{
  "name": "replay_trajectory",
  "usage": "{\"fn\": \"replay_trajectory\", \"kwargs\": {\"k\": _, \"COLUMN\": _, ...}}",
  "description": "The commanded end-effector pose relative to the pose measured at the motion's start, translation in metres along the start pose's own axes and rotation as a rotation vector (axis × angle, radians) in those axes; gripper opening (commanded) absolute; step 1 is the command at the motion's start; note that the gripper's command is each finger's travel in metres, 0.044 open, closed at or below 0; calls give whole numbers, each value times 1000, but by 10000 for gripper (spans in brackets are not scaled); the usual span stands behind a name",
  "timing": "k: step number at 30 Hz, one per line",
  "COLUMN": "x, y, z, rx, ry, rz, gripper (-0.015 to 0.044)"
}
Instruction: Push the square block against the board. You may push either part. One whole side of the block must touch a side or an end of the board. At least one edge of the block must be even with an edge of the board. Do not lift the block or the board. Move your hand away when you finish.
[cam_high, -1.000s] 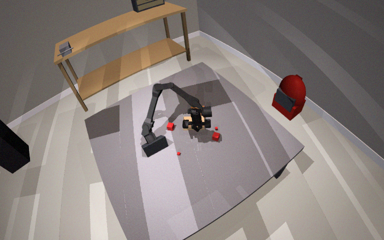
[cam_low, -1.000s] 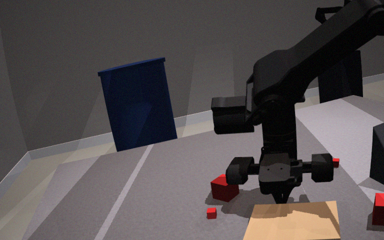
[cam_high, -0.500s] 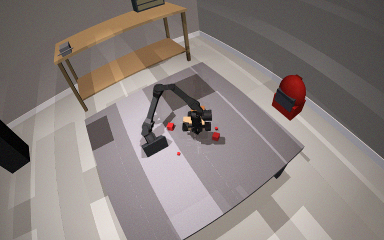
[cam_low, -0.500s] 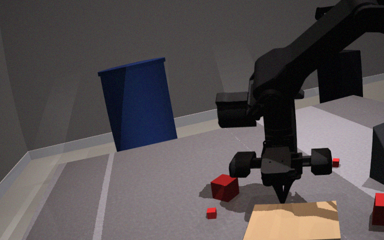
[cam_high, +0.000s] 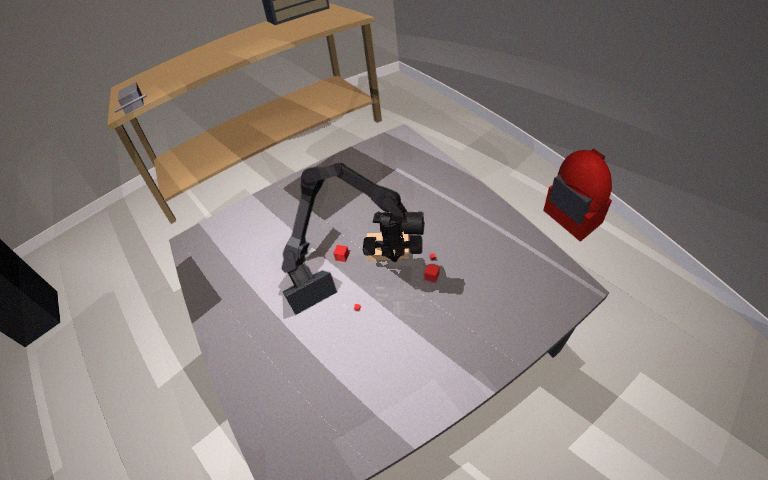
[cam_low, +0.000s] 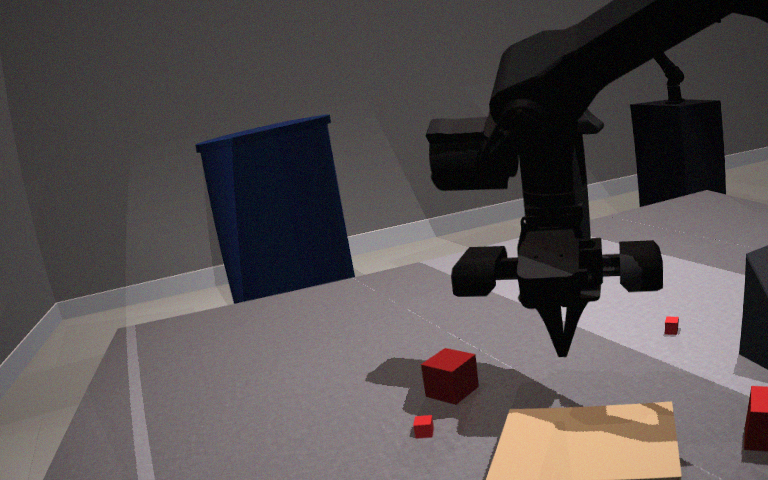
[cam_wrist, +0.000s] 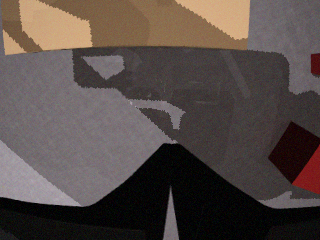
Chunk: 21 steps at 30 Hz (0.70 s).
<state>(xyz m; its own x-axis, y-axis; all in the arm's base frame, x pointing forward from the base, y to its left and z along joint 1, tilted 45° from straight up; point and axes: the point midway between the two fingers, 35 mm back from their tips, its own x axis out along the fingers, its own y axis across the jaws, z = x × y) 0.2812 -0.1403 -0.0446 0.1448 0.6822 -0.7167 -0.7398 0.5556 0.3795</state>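
Note:
A flat tan wooden piece (cam_high: 373, 235) (cam_low: 583, 447) (cam_wrist: 120, 25) lies on the table, partly hidden by the hand in the top view and cut off by the frame in the other views. I cannot tell whether it is the square block or the board, and no second wooden part shows clearly. My gripper (cam_high: 394, 259) (cam_low: 561, 355) (cam_wrist: 170, 151) is shut and empty, pointing down. Its tips are raised above the table, just beyond one edge of the tan piece, with a gap between them and that edge in the wrist view.
A larger red cube (cam_high: 431, 272) (cam_low: 450, 376) and a small red cube (cam_high: 432, 256) (cam_low: 423, 426) lie to one side. Another larger red cube (cam_high: 340, 253) (cam_low: 757, 418) lies on the other side. A small one (cam_high: 357, 307) (cam_low: 671, 325) lies nearer the arm's base (cam_high: 310, 292).

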Motion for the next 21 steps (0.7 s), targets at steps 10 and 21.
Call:
{"fn": "replay_trajectory", "kwargs": {"k": 10, "x": -7, "y": 22, "z": 28, "rx": 256, "ry": 3, "rz": -3, "gripper": 0}}
{"fn": "replay_trajectory", "kwargs": {"k": 21, "x": -10, "y": 58, "z": 62, "rx": 633, "ry": 6, "rz": 0, "gripper": 0}}
